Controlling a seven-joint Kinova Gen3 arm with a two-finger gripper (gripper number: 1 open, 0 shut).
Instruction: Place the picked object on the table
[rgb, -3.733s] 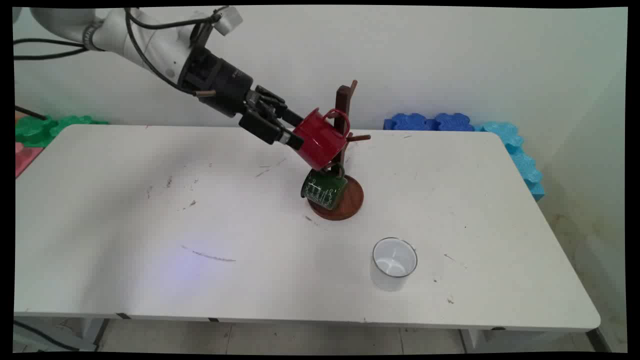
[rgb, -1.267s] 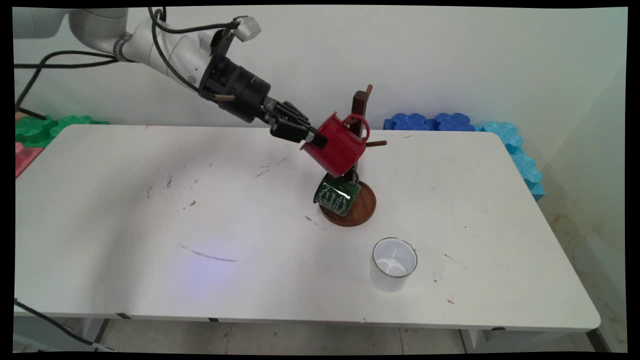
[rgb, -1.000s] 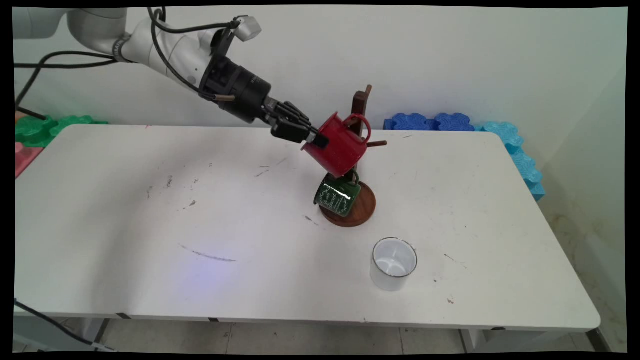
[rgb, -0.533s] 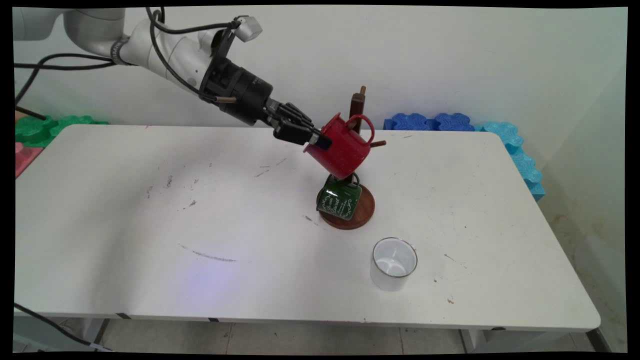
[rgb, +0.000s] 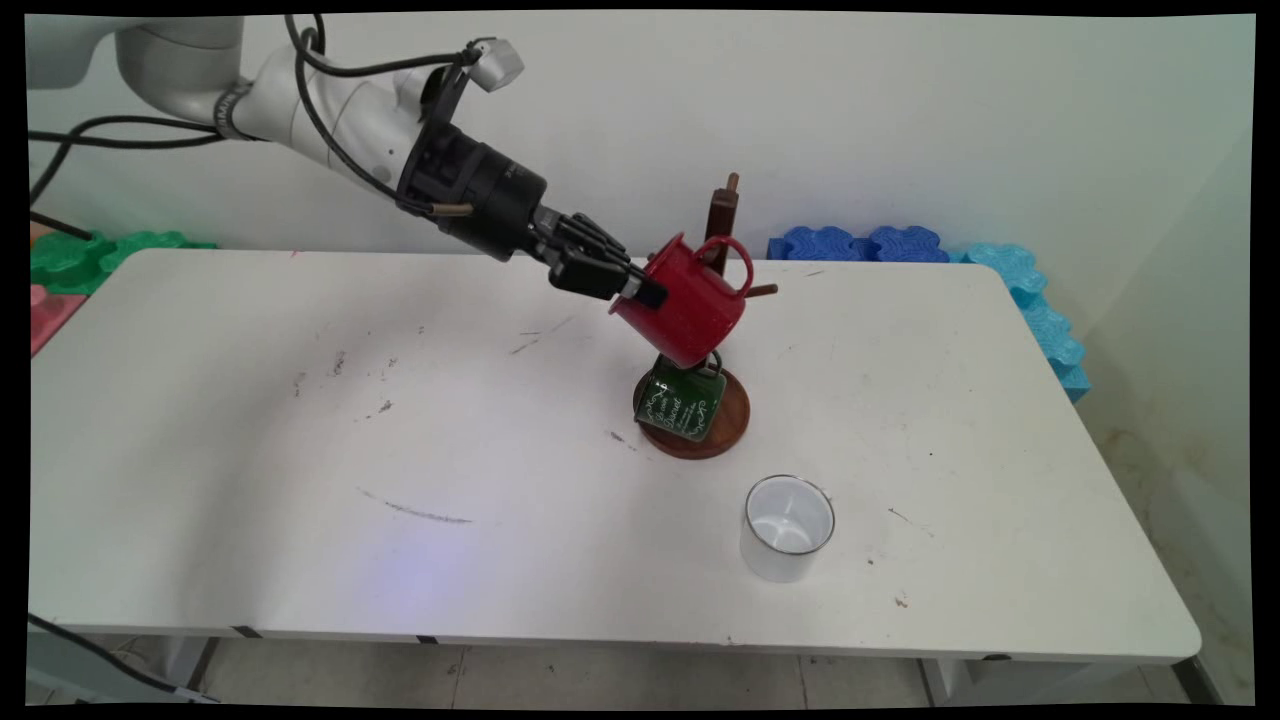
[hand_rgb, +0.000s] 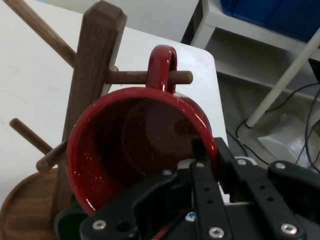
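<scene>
Main view, nearest: white cup (rgb: 787, 527) stands upright on the counter (rgb: 300, 500), in front of the mug tree (rgb: 722, 215) and apart from it.
Mug tree base: round, brown; green mug (rgb: 681, 403) hangs low against it.
Gripper (rgb: 640, 292): fingers (hand_rgb: 202, 157) pinch the red mug's (rgb: 692, 300) rim, one inside, one outside.
Red mug: tilted, handle looped over a peg of the mug tree.
Behind the mug tree: blue foam blocks (rgb: 865, 243) at the wall.
</scene>
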